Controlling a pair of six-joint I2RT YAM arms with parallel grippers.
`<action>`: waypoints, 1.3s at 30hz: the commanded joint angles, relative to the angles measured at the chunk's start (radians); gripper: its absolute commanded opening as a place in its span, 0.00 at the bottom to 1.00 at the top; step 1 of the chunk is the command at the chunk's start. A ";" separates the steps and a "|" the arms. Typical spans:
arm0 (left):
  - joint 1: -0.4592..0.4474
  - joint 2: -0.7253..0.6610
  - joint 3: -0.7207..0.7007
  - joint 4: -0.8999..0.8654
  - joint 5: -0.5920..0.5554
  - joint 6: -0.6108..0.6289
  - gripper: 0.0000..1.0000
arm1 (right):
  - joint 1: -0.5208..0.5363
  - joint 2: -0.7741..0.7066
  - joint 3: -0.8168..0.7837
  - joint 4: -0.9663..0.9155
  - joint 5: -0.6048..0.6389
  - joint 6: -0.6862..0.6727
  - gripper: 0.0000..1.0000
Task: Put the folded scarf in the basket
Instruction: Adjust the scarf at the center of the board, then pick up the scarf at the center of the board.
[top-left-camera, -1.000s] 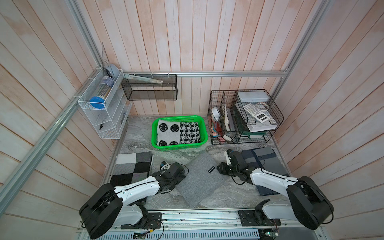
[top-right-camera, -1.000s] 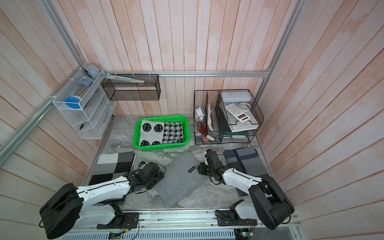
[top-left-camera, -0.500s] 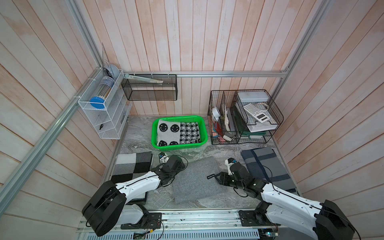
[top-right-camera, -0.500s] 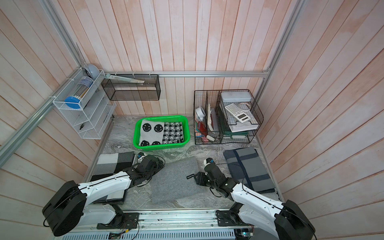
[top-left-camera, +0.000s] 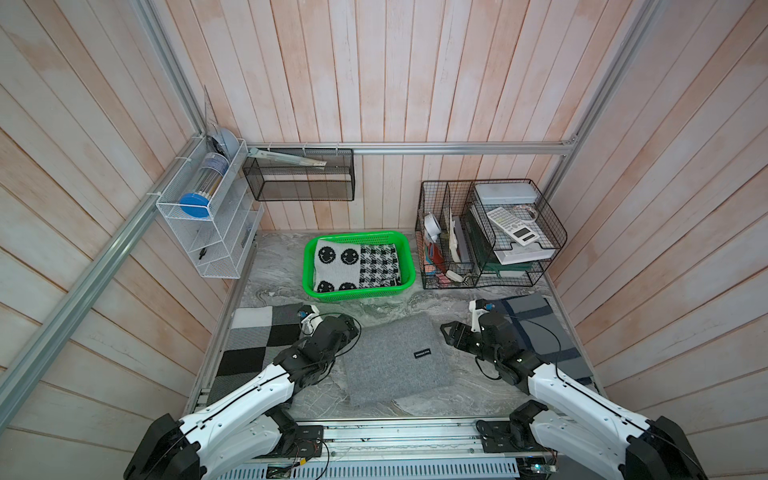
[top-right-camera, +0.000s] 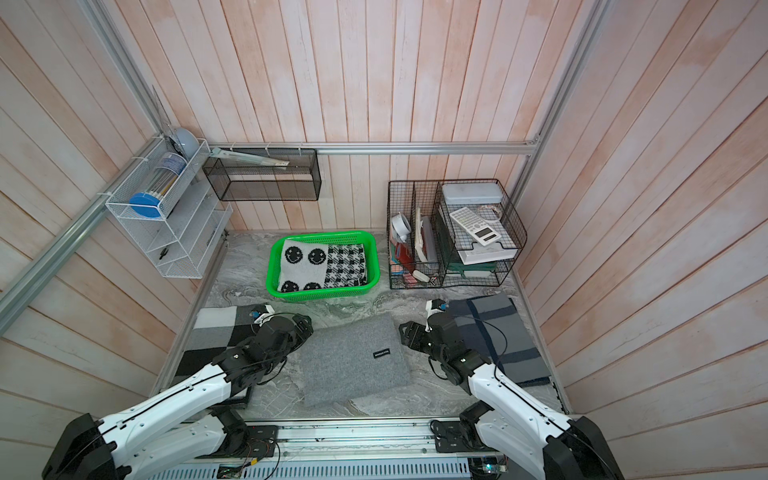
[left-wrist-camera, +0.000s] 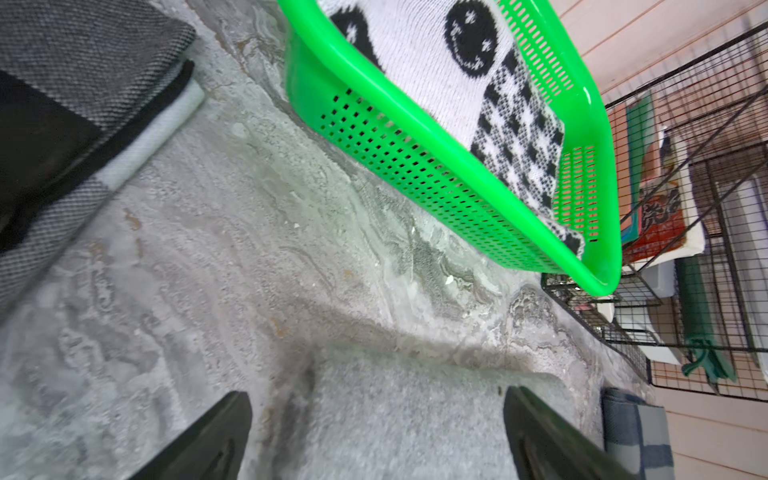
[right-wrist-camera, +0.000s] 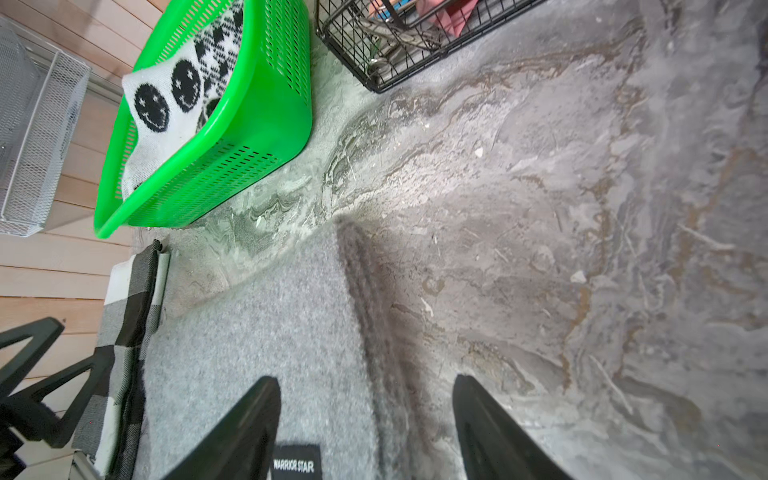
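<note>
The folded grey scarf (top-left-camera: 395, 361) is seen lying flat on the table (top-left-camera: 374, 307), short of the green basket (top-left-camera: 361, 293) and apart from it. It is flanked on two sides. Its far left corner is straddled by the left gripper (left-wrist-camera: 376, 397), and its right edge by the right gripper (right-wrist-camera: 365, 381). Both are held wide apart, and nothing is gripped by either. The scarf is nearly square, slightly wider than deep. It is turned a little, with its right side set farther back than its left. Its black label (right-wrist-camera: 296, 463) is found near the right edge. A smiley-patterned scarf (top-left-camera: 336, 266) is already contained in the basket.
</note>
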 joint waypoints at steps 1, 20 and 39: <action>0.004 -0.037 -0.032 -0.081 0.033 -0.008 1.00 | -0.010 0.059 0.053 0.051 -0.059 -0.053 0.72; 0.000 -0.029 -0.127 0.026 0.152 -0.055 1.00 | 0.000 0.321 0.058 0.167 -0.201 -0.045 0.24; 0.005 0.119 -0.112 0.216 0.168 0.006 1.00 | 0.042 -0.019 -0.155 -0.007 -0.097 0.125 0.00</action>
